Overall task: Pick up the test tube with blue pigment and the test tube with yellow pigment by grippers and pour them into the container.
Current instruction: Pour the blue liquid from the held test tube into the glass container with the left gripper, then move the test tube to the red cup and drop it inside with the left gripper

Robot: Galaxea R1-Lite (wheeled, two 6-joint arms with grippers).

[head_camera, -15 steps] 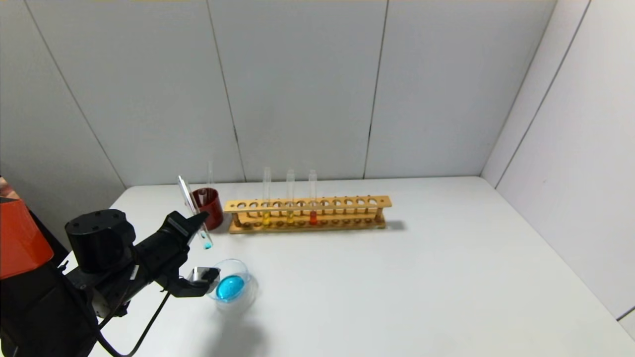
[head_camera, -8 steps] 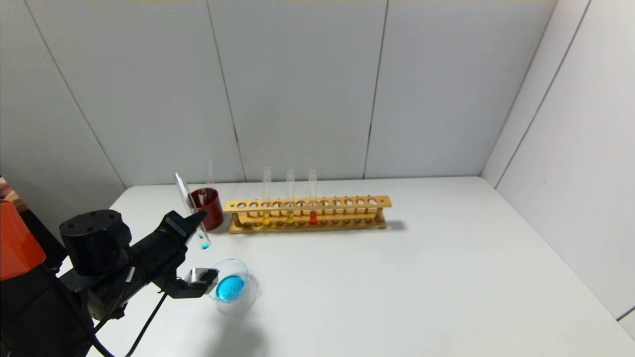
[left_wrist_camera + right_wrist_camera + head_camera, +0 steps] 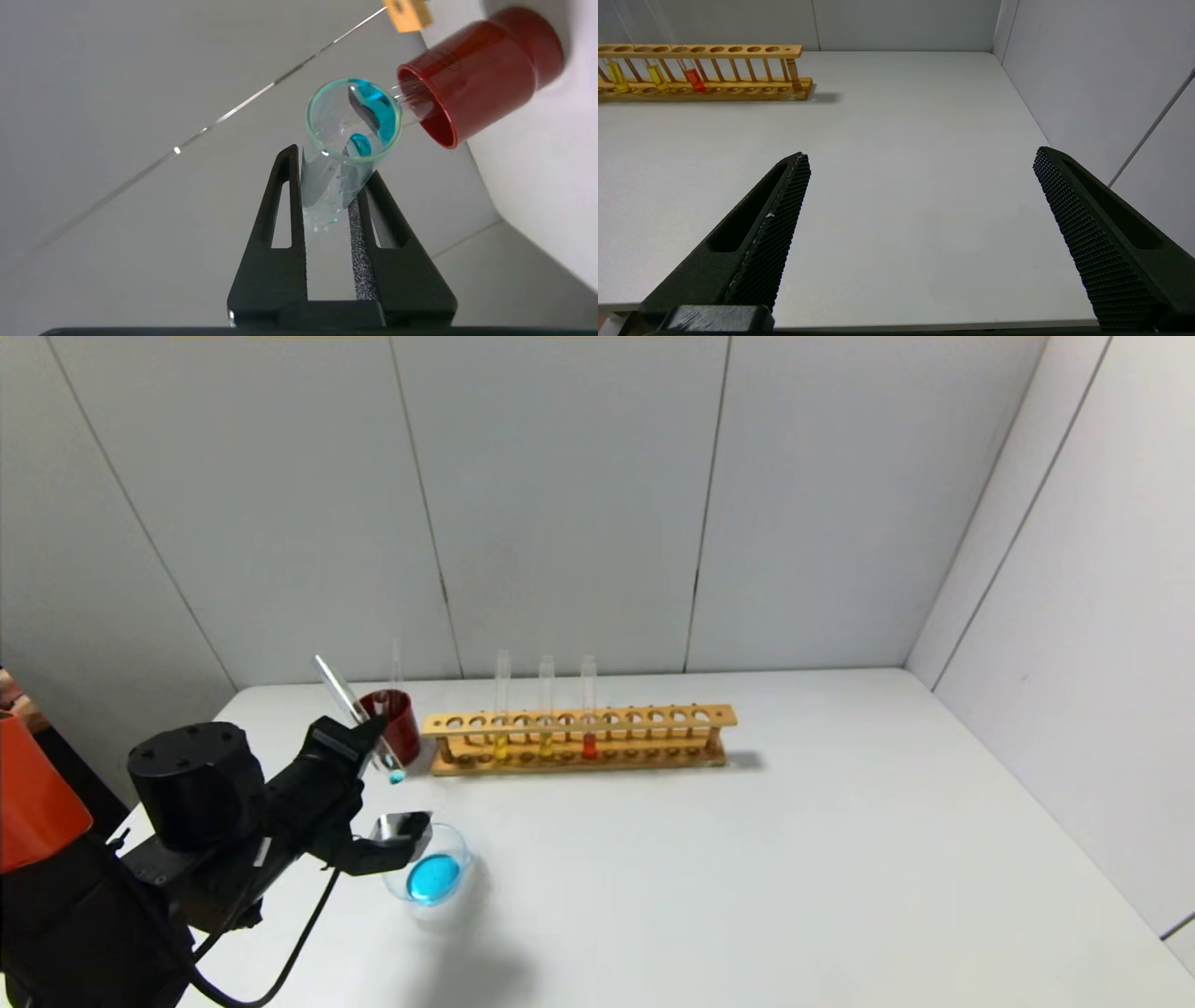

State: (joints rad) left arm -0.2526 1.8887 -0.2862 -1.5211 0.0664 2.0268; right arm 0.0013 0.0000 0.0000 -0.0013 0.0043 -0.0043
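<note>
My left gripper [image 3: 372, 739] is shut on the test tube with blue pigment [image 3: 393, 771]. It holds the tube tilted, mouth down and to the right, just in front of the red cup. Only a small blue drop sits at its open mouth. In the left wrist view the tube [image 3: 352, 119] stands between the black fingers [image 3: 287, 186]. The container [image 3: 459, 847], a clear glass dish, holds a blue pool and sits right below the gripper. Two tubes with yellow pigment [image 3: 501, 747] [image 3: 546, 747] stand in the wooden rack. My right gripper [image 3: 920, 156] is open over bare table.
The wooden rack [image 3: 653, 719] runs along the back of the white table and also holds a red-orange tube [image 3: 589, 745]. A dark red cup [image 3: 400, 721] with a clear tube in it stands at the rack's left end. Grey walls close in the back and right.
My left gripper has turned a little with the tube. The tube leans further over than before. The dish and rack stay put.
</note>
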